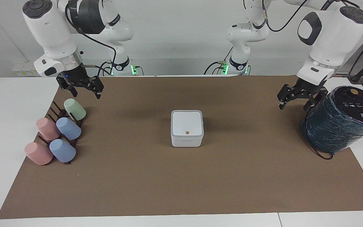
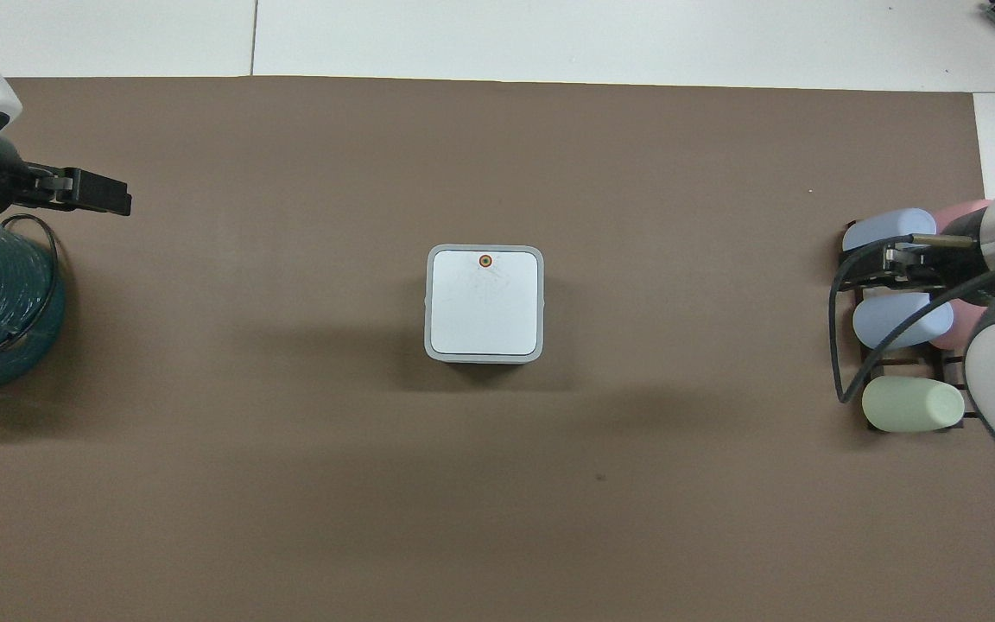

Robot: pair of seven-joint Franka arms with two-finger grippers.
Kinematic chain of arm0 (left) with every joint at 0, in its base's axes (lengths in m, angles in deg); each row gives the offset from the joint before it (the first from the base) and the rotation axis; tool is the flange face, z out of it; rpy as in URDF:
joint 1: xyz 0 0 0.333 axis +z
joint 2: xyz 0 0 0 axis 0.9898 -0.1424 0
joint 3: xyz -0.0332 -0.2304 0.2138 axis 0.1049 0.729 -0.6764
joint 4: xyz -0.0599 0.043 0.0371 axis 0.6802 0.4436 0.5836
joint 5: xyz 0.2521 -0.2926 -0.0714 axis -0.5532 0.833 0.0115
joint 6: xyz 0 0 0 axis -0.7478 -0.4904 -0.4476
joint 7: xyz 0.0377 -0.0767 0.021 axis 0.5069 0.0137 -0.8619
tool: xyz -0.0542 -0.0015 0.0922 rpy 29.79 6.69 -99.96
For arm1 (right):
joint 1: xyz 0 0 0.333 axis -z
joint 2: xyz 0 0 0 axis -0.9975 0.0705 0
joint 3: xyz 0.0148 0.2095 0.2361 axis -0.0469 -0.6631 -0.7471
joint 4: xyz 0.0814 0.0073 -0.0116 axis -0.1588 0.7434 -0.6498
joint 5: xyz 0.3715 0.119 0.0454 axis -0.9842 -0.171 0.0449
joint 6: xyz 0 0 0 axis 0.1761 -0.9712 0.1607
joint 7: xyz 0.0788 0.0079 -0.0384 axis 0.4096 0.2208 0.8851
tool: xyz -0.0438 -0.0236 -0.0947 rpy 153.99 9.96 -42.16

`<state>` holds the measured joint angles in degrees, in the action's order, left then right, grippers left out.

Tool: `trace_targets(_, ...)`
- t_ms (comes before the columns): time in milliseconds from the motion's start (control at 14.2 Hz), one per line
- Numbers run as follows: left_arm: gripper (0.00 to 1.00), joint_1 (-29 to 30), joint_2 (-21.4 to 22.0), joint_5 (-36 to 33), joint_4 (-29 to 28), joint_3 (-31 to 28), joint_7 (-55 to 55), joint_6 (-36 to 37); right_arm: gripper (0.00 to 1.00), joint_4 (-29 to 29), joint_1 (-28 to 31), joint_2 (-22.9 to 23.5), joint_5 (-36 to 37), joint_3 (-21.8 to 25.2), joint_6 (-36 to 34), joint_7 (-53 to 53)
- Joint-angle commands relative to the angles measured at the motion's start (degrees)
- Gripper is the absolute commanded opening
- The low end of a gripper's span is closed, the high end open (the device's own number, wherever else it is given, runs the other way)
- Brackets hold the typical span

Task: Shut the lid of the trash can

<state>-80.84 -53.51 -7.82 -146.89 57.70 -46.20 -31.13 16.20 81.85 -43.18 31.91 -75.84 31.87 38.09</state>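
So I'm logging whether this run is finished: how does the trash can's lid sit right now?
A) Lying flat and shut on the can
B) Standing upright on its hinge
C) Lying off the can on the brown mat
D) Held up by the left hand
A: the lid lies flat within the rim of the trash can, its orange dot on top, and no hand is near it.

Light: bright, even, from above.
Shadows: soft, faint patches on the brown mat (image 1: pixel 181 176) beside the trash can (image 1: pixel 187 128).
Glare: mild sheen on the white desk (image 2: pixel 549 39) at its edges.
Focus: both views sharp, no blur.
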Motion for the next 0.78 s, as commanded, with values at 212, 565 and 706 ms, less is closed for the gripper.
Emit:
trace_targets(212, 1.00, -0.5, 2.1, -0.5, -2.7, -0.4, 0.9, -0.1, 1.00, 0.6, 0.5, -0.9, -0.4, -0.2, -0.5, 1.1)
trace_targets(565, 1.00, -0.5, 2.3, -0.5, -3.1, -0.4, 0.9, 0.0, 1.00, 0.6, 0.5, -0.9, -0.4, -0.2, -0.5, 1.1)
trace_targets(706, 1.00, -0.5, 2.3, -0.5, -3.1, -0.4, 0.8, -0.1, 1.00, 0.6, 0.5, -0.9, -0.4, -0.2, -0.5, 1.1)
